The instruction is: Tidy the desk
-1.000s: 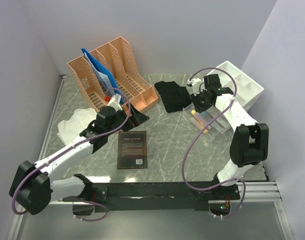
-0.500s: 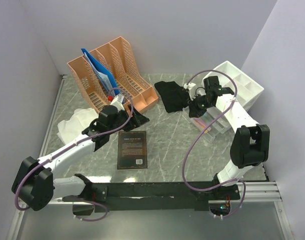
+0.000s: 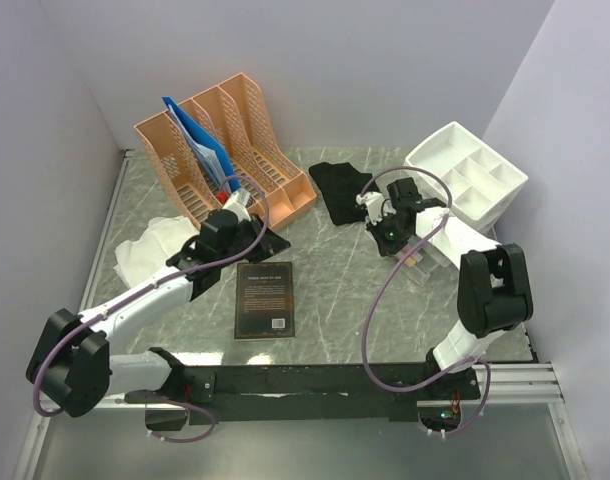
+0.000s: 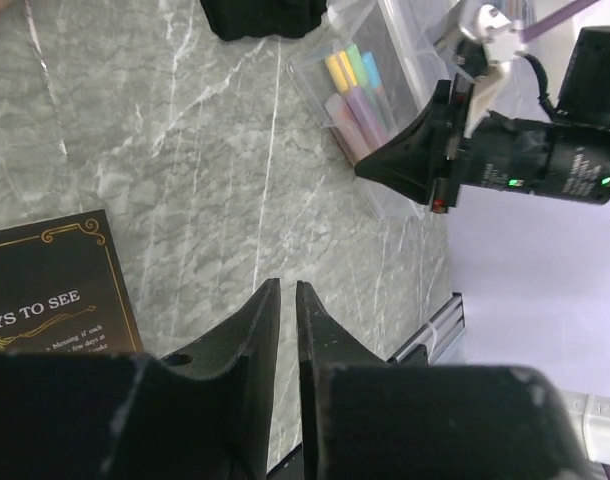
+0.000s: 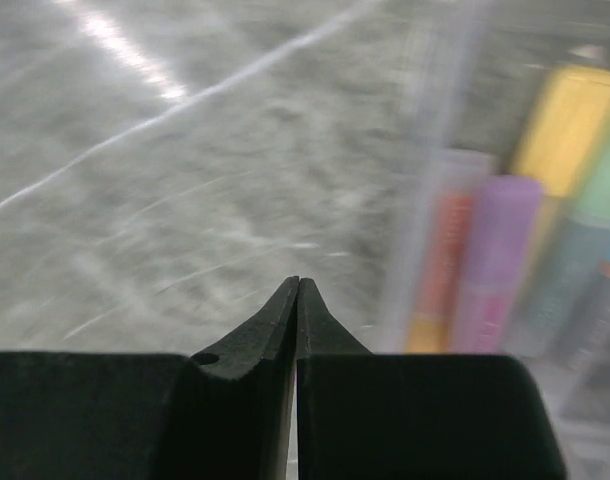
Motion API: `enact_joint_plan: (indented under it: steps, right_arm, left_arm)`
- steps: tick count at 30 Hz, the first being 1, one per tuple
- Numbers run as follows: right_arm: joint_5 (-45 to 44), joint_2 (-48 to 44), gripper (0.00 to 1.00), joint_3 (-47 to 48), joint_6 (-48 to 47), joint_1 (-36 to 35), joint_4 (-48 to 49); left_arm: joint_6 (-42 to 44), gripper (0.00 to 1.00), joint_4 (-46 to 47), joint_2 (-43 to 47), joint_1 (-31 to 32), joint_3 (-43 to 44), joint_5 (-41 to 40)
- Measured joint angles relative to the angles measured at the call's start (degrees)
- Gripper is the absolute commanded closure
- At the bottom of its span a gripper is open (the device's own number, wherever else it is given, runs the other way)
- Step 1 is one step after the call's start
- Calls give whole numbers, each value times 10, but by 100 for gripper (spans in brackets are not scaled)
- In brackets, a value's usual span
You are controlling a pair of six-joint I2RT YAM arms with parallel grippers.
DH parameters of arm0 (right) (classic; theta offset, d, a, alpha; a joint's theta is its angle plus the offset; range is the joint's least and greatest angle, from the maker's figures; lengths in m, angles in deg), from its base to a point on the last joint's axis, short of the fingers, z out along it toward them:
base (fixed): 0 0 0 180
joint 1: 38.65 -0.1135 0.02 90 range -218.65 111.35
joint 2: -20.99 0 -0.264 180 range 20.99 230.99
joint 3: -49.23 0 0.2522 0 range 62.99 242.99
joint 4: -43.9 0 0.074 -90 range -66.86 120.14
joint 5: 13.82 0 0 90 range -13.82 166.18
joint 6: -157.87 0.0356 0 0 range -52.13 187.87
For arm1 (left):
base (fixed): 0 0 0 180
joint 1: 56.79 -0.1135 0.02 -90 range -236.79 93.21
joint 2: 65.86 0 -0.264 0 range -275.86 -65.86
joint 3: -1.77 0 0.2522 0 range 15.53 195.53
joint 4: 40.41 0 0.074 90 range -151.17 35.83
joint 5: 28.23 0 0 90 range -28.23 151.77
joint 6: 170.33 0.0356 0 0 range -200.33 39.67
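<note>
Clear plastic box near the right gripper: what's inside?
Coloured markers lying side by side in the clear box: yellow, green, purple, pink, blue. The right gripper covers part of it, so count unclear.

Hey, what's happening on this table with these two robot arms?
Two robot arms are tidying the desk, but neither holds anything right now. The left end effector, all but closed and empty, hovers over the marble near the black booklet and the orange file rack. The right end effector is shut and empty, its tip beside the clear box of coloured markers. A white cloth, a black cloth and a white divided tray lie untouched.
</note>
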Motion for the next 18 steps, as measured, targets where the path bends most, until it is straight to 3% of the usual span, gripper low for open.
enact_joint_plan:
  steps: [8,18]
  right_arm:
    - [-247,36,86,-30,42,-7,149]
    - [-383,55,68,-37,2,-3,244]
  left_arm:
    - [0,79,-4,28,0,0,-24]
    - [1,61,-20,43,0,-2,-42]
